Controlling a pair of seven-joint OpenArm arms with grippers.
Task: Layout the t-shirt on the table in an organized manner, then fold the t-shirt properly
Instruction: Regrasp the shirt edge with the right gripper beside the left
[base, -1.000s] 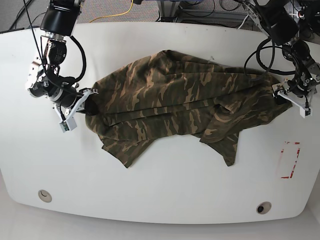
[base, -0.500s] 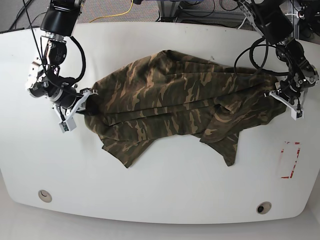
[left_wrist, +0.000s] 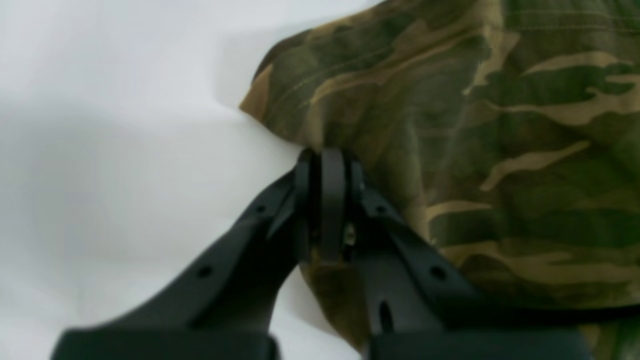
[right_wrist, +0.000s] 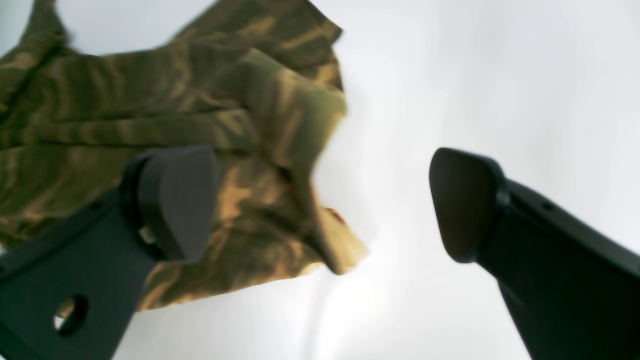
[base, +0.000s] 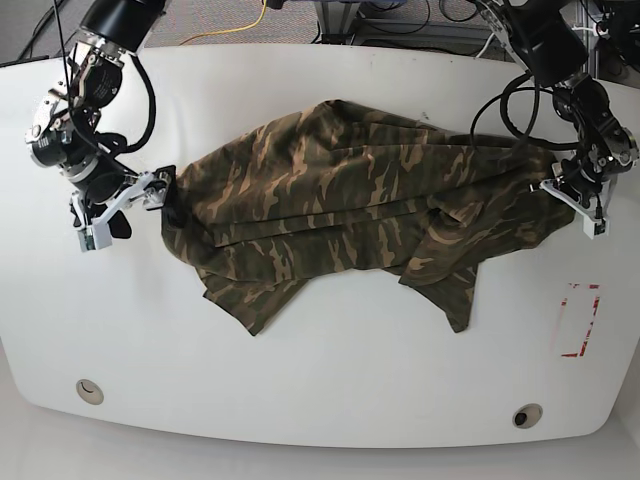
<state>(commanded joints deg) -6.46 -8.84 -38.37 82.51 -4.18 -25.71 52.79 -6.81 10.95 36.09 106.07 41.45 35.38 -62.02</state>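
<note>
The shirt (base: 360, 205) lies crumpled across the middle of the table (base: 330, 380), its body bunched into diagonal folds, one lobe of cloth trailing toward the near left and another toward the near right; it is not yet spread flat. The left gripper (left_wrist: 325, 200), at the right of the base view, has its jaws pressed together on the shirt's edge, with a thin layer of cloth pinched between the pads. The right gripper (right_wrist: 320, 200), at the left of the base view, has its jaws spread wide and holds nothing; the shirt's near corner sits partly between them, one pad over cloth and the other over bare table. The step in hand appears to be the laying-out: one side is gripped, the other is free. The next move likely calls for the right gripper to take a firm hold on the hem or corner beside it, so that both arms can draw the cloth apart and flatten it before any fold.
</note>
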